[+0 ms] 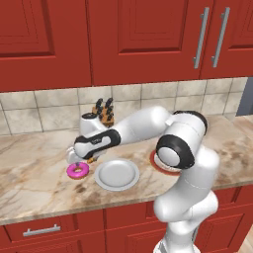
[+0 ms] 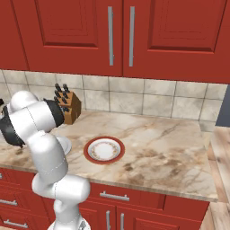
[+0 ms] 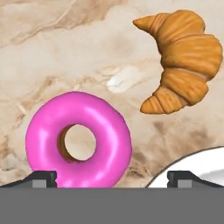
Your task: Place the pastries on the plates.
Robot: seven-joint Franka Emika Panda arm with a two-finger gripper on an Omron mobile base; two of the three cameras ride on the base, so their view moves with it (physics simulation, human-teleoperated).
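Jaws spread wide, holding nothing, poised over pink donut [image 3: 78,141] flat on worktop [image 1: 29,183], just beside grey plate [image 1: 117,174]. Croissant [image 3: 183,59] near. Risk: off-centre closing shoves donut aside, or nudges plate.

Lighting: even, bright, diffuse rendered light throughout; no dim areas, soft sheen on the white arm [image 1: 148,126] and a pale glossy highlight on the pink donut [image 3: 78,139]. Shadows: faint and soft on the worktop [image 1: 34,168], only a slight darkening beside the donut and under the croissant [image 3: 183,61]. Quality: moderately sharp, no motion blur, slight pixel softness, no visible edge distortion.
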